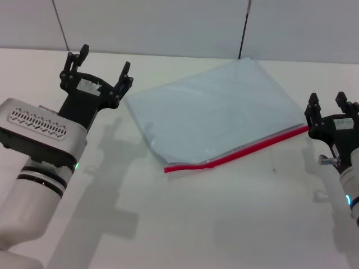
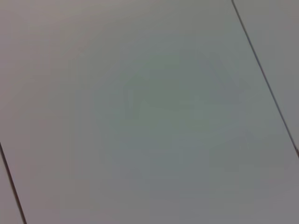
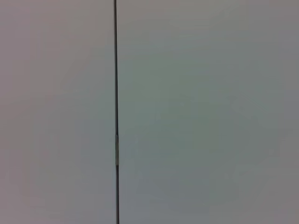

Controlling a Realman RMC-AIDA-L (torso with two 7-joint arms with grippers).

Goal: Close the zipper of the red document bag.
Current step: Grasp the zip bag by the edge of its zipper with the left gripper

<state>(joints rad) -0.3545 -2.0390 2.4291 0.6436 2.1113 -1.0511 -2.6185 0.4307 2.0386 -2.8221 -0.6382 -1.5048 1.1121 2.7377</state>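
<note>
- Left end effector (image 1: 102,70) is raised over the tabletop (image 1: 196,224) at about 10 o'clock in the head view, with its fingers (image 1: 124,78) spread wide and holding nothing.
- Its nearest finger is just beside the left corner of the red document bag (image 1: 219,109), but I cannot tell if they touch.
- Right end effector (image 1: 331,109) is at about 3 o'clock in the head view; its two black fingers point up with a narrow gap between them, and nothing is held.
- It stands just beside the right end of the zipper (image 1: 241,150), near the bag's right corner.
- The red document bag lies flat on the white tabletop, a little above the centre of the head view, turned so that its corners point outwards like a diamond.
- The zipper runs along the bag's near edge, from about 6 o'clock up to about 3 o'clock, with a pale band beside it.
- Near its lower left end the red strip bends a little and is not straight.
- Both wrist views show only a plain grey wall (image 2: 140,116) with thin dark seams (image 3: 116,93); no bag appears there.
</note>
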